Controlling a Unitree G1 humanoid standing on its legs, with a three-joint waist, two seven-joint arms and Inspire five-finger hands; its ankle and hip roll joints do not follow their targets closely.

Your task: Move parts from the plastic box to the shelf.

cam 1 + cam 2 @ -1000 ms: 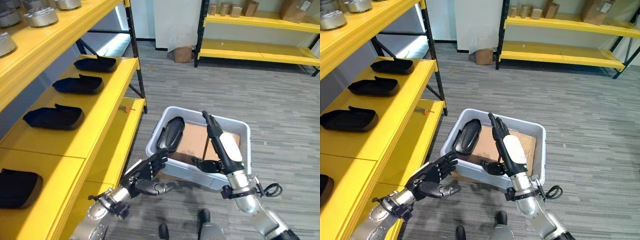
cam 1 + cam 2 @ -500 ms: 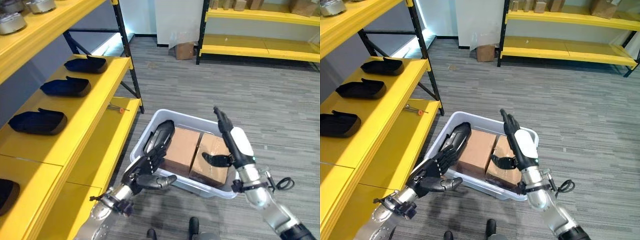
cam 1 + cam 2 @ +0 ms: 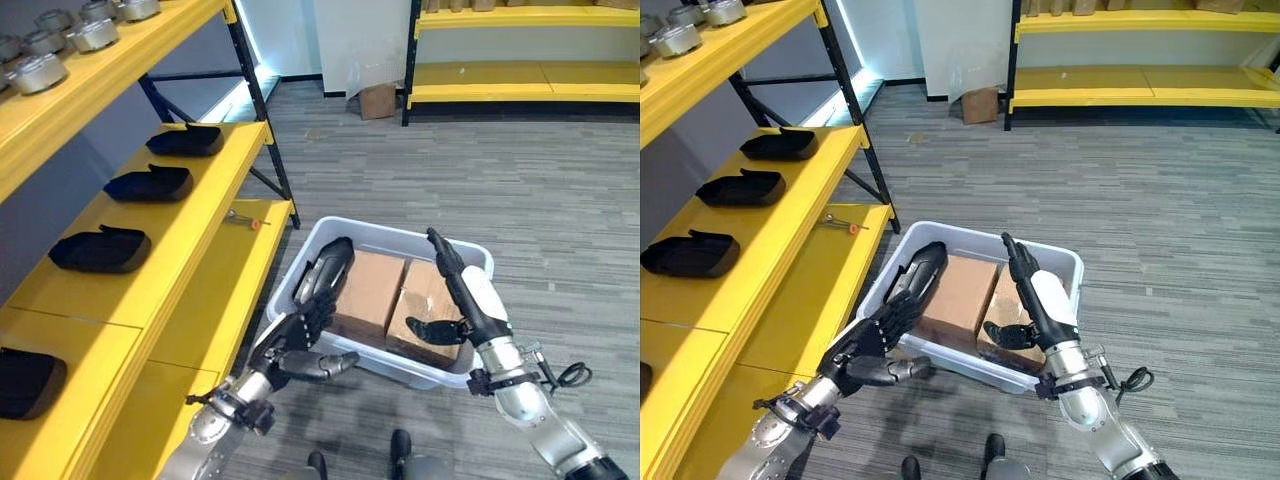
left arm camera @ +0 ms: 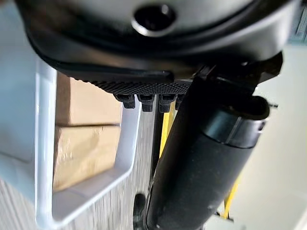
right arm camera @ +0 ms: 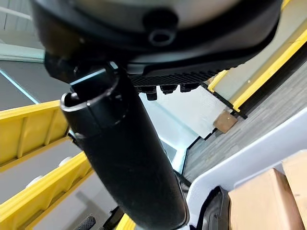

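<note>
Both hands hang at the near rim of the white plastic box (image 3: 470, 262). Left hand (image 3: 295, 340) has its fingers spread loosely, empty, its fingertips just below a black part (image 3: 325, 272) that leans inside the box's wall. Right hand (image 3: 462, 290) reaches over the box with fingers straight and thumb out, above two cardboard boxes (image 3: 395, 295) lying inside. Just left of the left hand stands the yellow shelf (image 3: 200, 225), carrying a row of black parts (image 3: 150, 183), with metal parts (image 3: 60, 50) on the level above. A small tool (image 3: 243, 219) lies on the shelf's lower step.
</note>
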